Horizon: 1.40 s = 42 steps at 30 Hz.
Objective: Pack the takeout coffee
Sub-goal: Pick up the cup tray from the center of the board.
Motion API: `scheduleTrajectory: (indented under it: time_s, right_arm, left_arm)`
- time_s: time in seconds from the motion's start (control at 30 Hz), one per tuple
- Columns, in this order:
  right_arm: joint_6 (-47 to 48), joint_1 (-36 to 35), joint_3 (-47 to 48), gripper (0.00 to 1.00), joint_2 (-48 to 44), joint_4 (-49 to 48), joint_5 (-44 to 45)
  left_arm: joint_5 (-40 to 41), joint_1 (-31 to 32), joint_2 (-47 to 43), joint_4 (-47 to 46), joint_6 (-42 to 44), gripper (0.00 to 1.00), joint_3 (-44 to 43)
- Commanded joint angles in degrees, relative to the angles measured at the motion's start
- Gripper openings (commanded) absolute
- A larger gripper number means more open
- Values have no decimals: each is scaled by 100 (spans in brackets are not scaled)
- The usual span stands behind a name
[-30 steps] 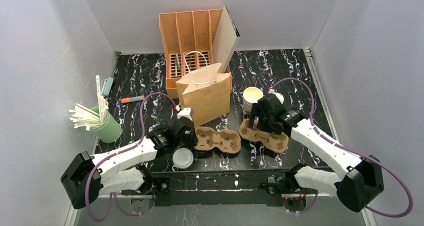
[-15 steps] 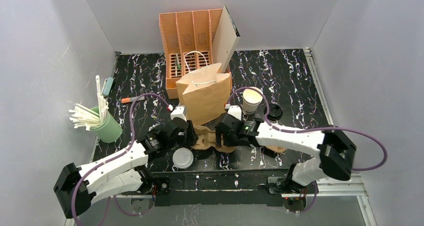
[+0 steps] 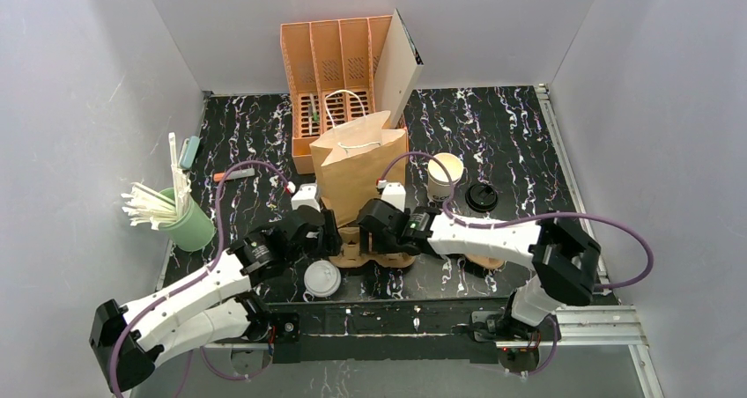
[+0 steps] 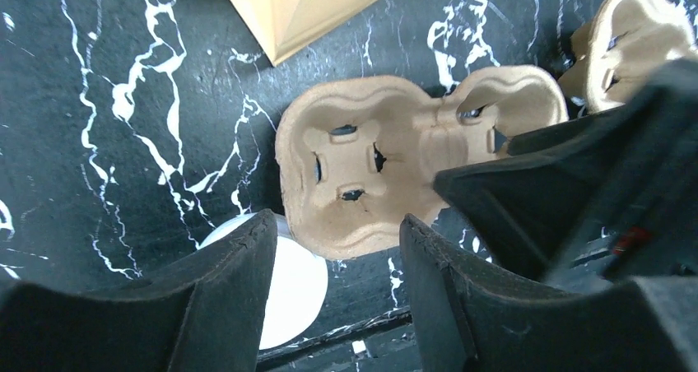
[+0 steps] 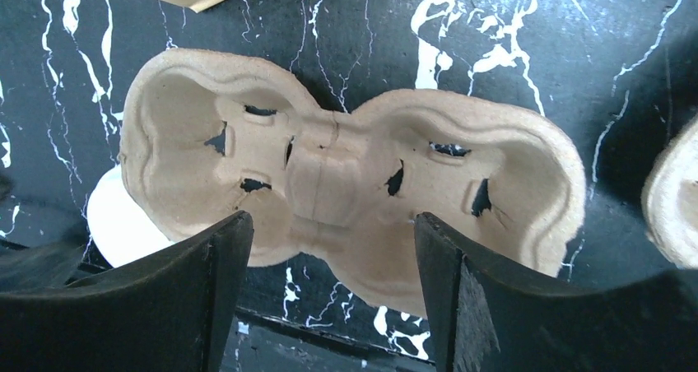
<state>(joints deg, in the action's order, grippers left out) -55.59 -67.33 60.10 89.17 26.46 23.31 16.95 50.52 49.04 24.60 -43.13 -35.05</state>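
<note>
Pincers both hover over the pulp cup carrier (image 3: 377, 250) at the near middle of the worktop (image 3: 511, 143). My left pincer (image 4: 333, 236) stands parted, nothing between its fingers, above the carrier's left well. Just at that end lies the flat white lid (image 4: 288, 290); whether it touches the carrier or sits partly under it, I cannot tell. My right pincer (image 5: 329, 224) is wide, over the carrier's narrow waist, gripping nothing. Further back the white paper cup (image 3: 445, 176) stands upright and uncovered, just right of the brown paper bag (image 3: 361, 165). Its black lid (image 3: 481, 196) lies flat near it, not touching. The second carrier (image 5: 679, 199) is right of the first, mostly under my right arm.
</note>
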Motion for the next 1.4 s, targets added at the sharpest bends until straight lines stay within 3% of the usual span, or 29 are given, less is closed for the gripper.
scheduleTrajectory:
  time_s: [0.0, 0.33, 0.47, 0.63, 0.77, 0.87, 1.03, 1.2, 1.37]
  right_arm:
    - [-76, -50, 430, 79, 482, -109, 92]
    - [-236, -50, 870, 67, 1273, 230, 424]
    - [-203, -52, 717, 62, 1170, 89, 346]
    - [122, -60, 421, 56, 489, -165, 293]
    - [485, -61, 11, 54, -374, -441, 211]
    - [618, -60, -309, 53, -1154, -554, 173]
    - [690, -58, -391, 51, -2283, -152, 496]
    - [991, -48, 12, 48, -3226, 536, 1359]
    - [1956, -9, 1000, 45, -3301, 867, 1950]
  left_arm:
    - [570, -25, -321, 500, 101, 55, -536]
    - [1490, -25, -823, 1270, 231, 57, -1163]
    - [1749, -25, -900, 1460, 298, 56, -1320]
    - [1808, -25, -1061, 1339, 560, 57, -1479]
    - [1880, -25, -1085, 1322, 788, 79, -1624]
    - [1978, -25, -1012, 1398, 869, 89, -1803]
    - [2205, -25, -763, 1306, 972, 90, -2017]
    - [2096, -25, -464, 676, 1292, 87, -2305]
    - [1919, -47, 380, 355, 1685, 83, -3183]
